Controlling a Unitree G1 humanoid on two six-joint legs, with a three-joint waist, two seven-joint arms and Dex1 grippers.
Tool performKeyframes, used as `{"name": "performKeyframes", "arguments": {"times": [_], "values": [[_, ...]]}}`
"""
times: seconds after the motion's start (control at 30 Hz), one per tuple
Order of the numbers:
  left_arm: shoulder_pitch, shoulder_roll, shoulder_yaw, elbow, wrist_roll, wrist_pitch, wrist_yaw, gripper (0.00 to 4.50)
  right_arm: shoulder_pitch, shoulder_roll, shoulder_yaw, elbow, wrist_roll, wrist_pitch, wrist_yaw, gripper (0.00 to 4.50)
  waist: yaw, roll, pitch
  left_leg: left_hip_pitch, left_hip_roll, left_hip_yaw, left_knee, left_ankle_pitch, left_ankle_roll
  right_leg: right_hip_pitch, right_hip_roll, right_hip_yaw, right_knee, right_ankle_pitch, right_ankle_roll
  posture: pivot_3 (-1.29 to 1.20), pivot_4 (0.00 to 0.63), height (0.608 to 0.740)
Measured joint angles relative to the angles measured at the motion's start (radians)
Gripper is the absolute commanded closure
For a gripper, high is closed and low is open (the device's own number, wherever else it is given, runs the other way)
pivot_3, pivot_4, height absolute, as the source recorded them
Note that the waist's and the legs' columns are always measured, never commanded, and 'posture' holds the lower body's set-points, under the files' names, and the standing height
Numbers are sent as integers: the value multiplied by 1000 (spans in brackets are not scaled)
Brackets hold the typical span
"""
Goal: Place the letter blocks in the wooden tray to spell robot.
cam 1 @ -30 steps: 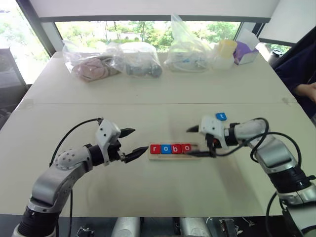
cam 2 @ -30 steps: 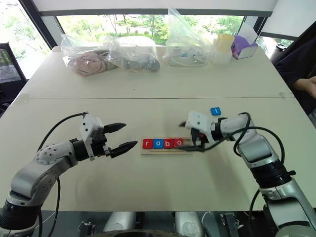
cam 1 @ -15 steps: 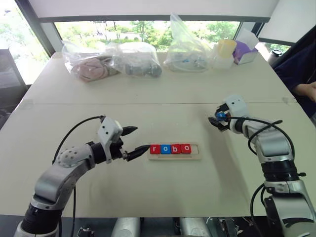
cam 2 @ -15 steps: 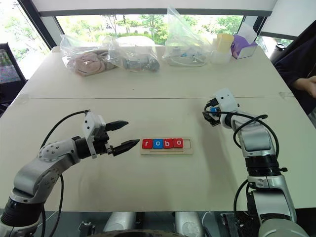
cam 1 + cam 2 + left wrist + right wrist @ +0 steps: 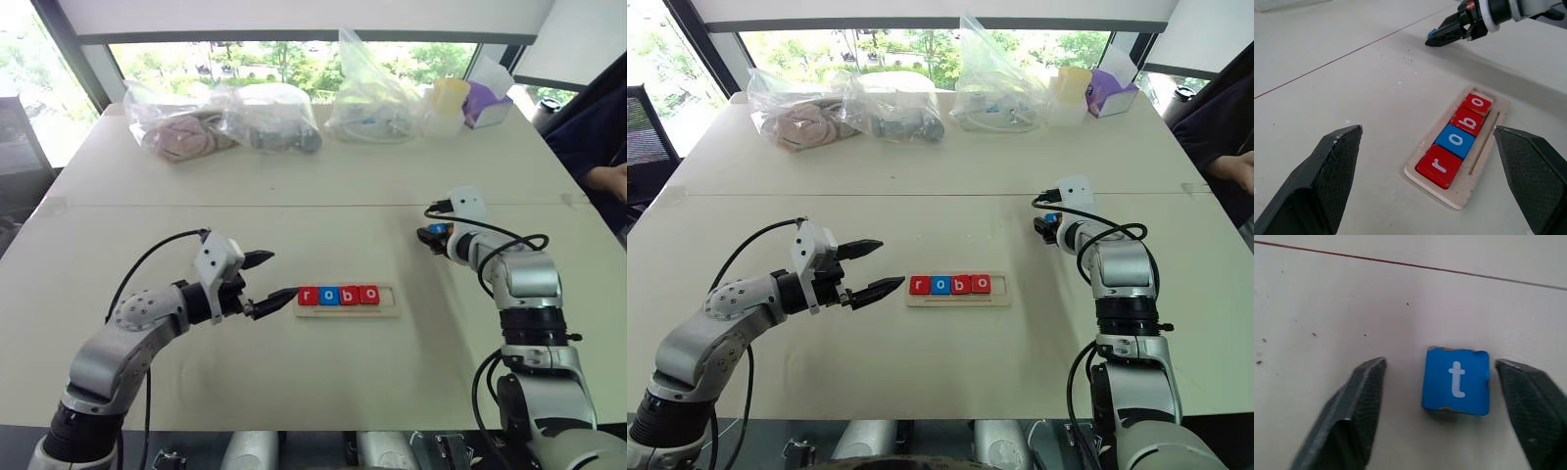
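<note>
The blue t block (image 5: 1456,381) is lying flat on the table (image 5: 323,176), letter up, sitting between the two black fingers (image 5: 1354,411) of the right gripper (image 5: 431,235). The jaws are standing spread around it, not yet pinching: one finger is a clear gap away from one side of the block, and the other finger is sitting just beside the opposite side; whether that one is touching cannot be told. In the left eye view the block is showing as a blue speck at the gripper's tip, at about two o'clock from the wooden tray (image 5: 388,307) and well apart from it.

The tray is lying near the table's middle, holding four letter blocks (image 5: 338,295) in a row reading r, o, b, o — red, blue, red, red — with the slot's end nearest the right gripper standing bare.

The left gripper (image 5: 269,279) is hovering at nine o'clock from the tray, jaws spread wide and holding nothing, its lower fingertip sitting just beside the tray's r end.
</note>
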Motion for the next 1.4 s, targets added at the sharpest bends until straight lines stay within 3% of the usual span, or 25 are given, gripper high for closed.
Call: {"name": "performKeyframes", "arguments": {"times": [0.07,0.23,0.5,0.77,0.97,1.0,1.07,1.13,1.27,1.4], "values": [[2,0,0,0,0,0,3,0,-2,4,-10,-5,11,24,-12,3350,3,0,0,0,0,0,0,0,0,1,0,0,0,0,0,0,150,740],[-1,-3,-2,1,1,0,5,0,49,5,-37,-144,32,158,-42,3331,3,0,0,0,0,-1,-1,0,0,0,0,0,0,0,0,0,150,740],[-3,-6,-19,21,3,-8,-14,0,352,98,-150,-770,83,600,-88,3331,3,1,-2,0,1,-4,-2,0,0,0,1,-2,1,0,0,0,150,740],[-21,-6,-22,64,8,-26,-35,0,524,136,-186,-985,171,644,-122,3331,1,1,-2,1,1,-3,-1,0,0,1,1,-1,0,-2,-3,0,150,740],[-44,-13,-31,79,18,-27,-42,0,509,137,-184,-989,229,655,-141,327,0,1,-2,1,1,-2,-1,0,0,1,1,-1,0,-2,-3,0,150,740],[-45,-14,-31,80,20,-28,-45,0,500,103,-171,-980,240,656,-128,68,0,1,-2,1,0,-2,0,0,0,1,1,-1,0,-2,-3,0,150,740],[-46,-15,-31,80,23,-28,-48,0,473,-22,-133,-952,270,652,-66,68,-1,3,-1,0,0,0,0,0,0,0,0,0,-1,-2,-3,0,150,740],[-48,-18,-32,81,25,-28,-48,0,430,-198,-85,-914,314,556,88,68,0,-1,-3,0,0,0,-1,0,0,1,2,-2,-3,-2,-3,0,150,740],[-51,-26,-31,83,26,-27,-47,0,461,-594,77,-636,242,-115,596,68,0,2,0,0,-1,3,-1,0,1,2,0,-2,-4,-2,2,0,150,740],[-50,-26,-29,83,26,-27,-44,0,381,-663,166,-359,167,-484,859,68,-6,-1,0,1,0,4,0,0,1,3,0,-1,-4,-2,1,0,150,740]]}}
